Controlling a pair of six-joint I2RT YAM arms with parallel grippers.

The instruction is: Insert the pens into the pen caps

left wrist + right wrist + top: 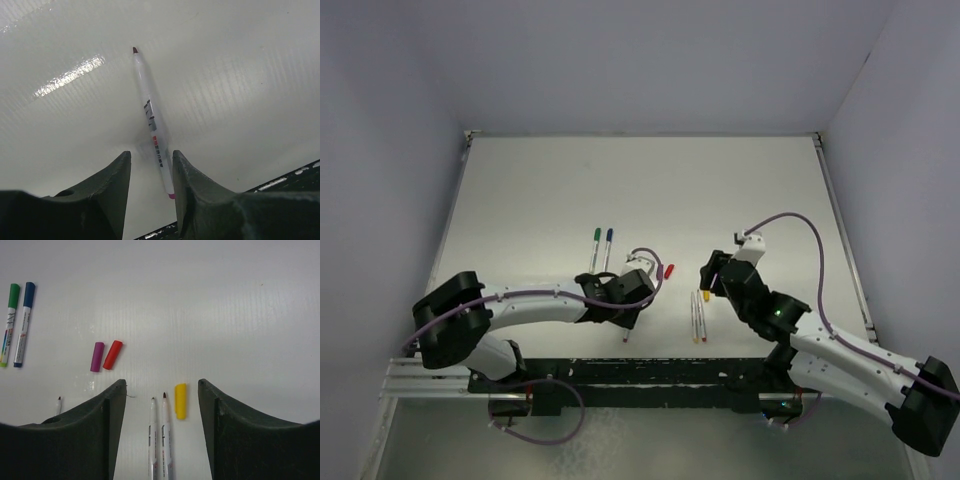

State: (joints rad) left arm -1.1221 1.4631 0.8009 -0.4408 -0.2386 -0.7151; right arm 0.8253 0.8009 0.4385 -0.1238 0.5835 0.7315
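While both arms are hanging low over the matte white, finely ribbed table (550,190), the left gripper (151,156) is standing with its dark, wedge-shaped fingers apart, clamping nothing. An uncapped pen (151,122) is lying flat between them, closer to the right-hand finger; can't tell if it's touching that finger. That pen is showing a slim round white barrel with printed markings, a dark red tip pointing away from the wrist and a magenta end plug nearest the camera. From above, the left wrist is covering part of it. The right gripper (161,385) is also sitting open and empty, its fingers straddling two more uncapped pens (153,440) that are lying side by side and parallel, tips dark. A stubby yellow cap (180,401) is lying just beside them inside the same gap, apparently not touching. Further out, a magenta cap (97,356) and a red cap (112,354) are lying together, smooth plastic, slightly splayed. Off to the left, a green-capped pen (9,322) and a blue-capped pen (23,322) are lying parallel, just beside each other, caps already on.
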